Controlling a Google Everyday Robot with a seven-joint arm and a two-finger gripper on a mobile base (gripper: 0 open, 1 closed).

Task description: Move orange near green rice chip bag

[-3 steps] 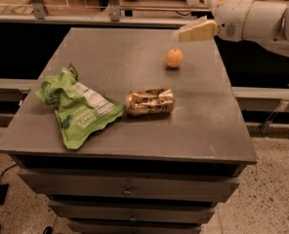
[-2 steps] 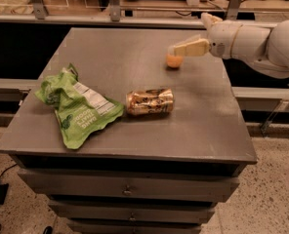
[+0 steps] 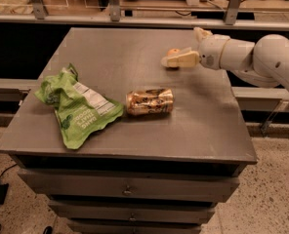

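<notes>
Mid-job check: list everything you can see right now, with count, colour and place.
bag: 1, green with a white label, crumpled, front left of table
can: 1, gold-brown, crushed, on its side mid-table, just right of the bag
orange: 1, orange, far right of table, partly hidden behind the claw
table: 1, grey top
drawers: at least two, grey, under the table top
arm: 1, white, extends in from the right
claw: 1, cream, low over the table's far right, right at the orange
</notes>
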